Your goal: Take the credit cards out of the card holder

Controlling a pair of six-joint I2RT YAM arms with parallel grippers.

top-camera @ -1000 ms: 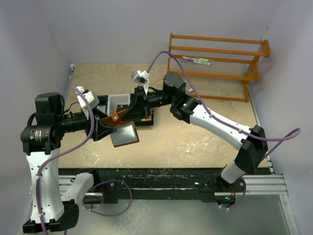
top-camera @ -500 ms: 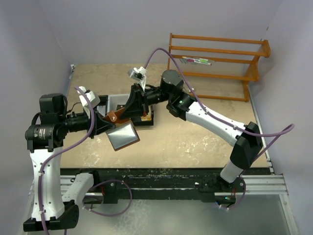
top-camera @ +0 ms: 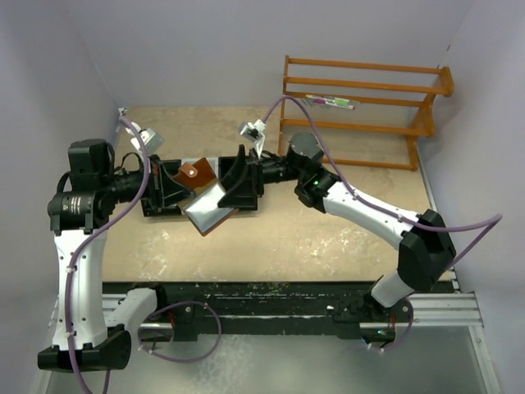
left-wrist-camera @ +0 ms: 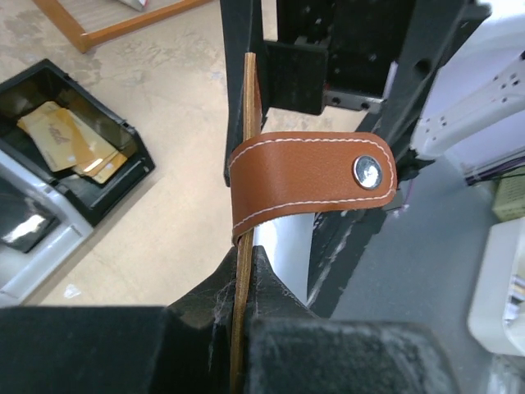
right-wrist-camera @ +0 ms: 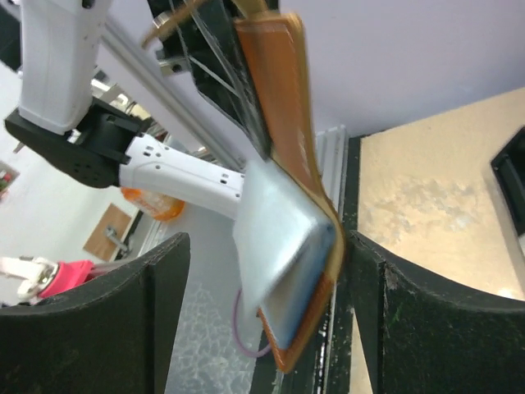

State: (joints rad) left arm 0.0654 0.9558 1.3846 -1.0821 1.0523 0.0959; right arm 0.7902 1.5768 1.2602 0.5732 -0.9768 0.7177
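The card holder (top-camera: 205,197) is a brown leather case with a snap tab (top-camera: 194,173) and a blue-grey lining, and it hangs in the air above the tray. My left gripper (top-camera: 180,187) is shut on its thin leather edge (left-wrist-camera: 239,283), with the snap tab (left-wrist-camera: 312,185) curling just beyond the fingertips. My right gripper (top-camera: 230,185) stands open around the holder's other end (right-wrist-camera: 287,246). The holder leans against one finger (right-wrist-camera: 410,320) and is apart from the other. The credit cards cannot be told apart from the lining.
A black-and-white tray (top-camera: 205,162) lies under the grippers, and one black compartment (left-wrist-camera: 123,168) holds orange-yellow flat pieces (left-wrist-camera: 66,139). An orange wooden rack (top-camera: 361,123) with a pen on it stands at the back right. Walls close in the tan table.
My left gripper closed on the holder's leather flap. My right gripper, shut until half a second ago, opened and drew back to the right. The holder moved a little away over the tray.
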